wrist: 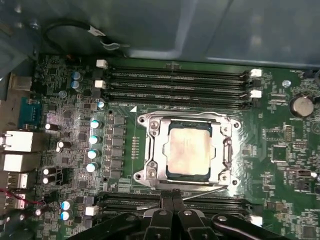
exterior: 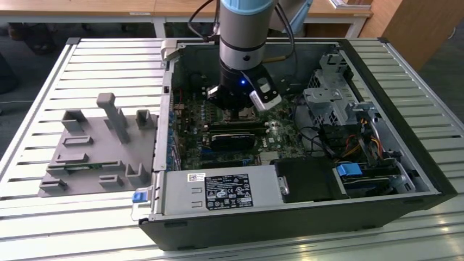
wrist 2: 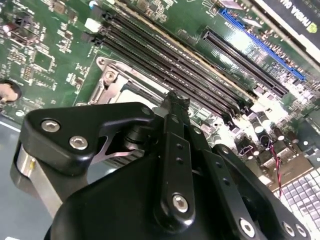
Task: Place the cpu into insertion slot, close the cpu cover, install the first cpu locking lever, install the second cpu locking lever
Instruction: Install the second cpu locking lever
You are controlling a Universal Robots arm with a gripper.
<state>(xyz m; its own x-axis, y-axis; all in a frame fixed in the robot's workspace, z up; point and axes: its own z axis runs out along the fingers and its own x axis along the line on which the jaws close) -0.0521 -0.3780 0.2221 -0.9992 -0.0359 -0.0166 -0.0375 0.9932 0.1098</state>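
The cpu (wrist: 189, 149), a dull silver square, lies flat in the insertion slot (wrist: 231, 123) on the green board. The cpu cover (wrist: 155, 150), a silvery frame, lies down around it. A thin silver lever wire (wrist: 202, 192) runs slanted along the socket's edge nearest my gripper. My gripper (wrist: 171, 197) has its two black fingers pressed together, tips just at that edge, over the wire. In the second wrist view the gripper (wrist 2: 175, 100) stands right beside the socket (wrist 2: 117, 82). In the exterior view the gripper (exterior: 238, 113) reaches down into the open computer case.
Long black memory slots (wrist: 175, 82) flank the socket, with more (wrist: 220, 204) beside my fingers. Capacitors (wrist: 93, 137) and a coin battery (wrist: 301, 106) stand nearby. A black card (exterior: 232, 140), power supply (exterior: 217, 190) and drive cage (exterior: 330, 103) crowd the case. A grey fixture (exterior: 94, 152) sits at the exterior view's left.
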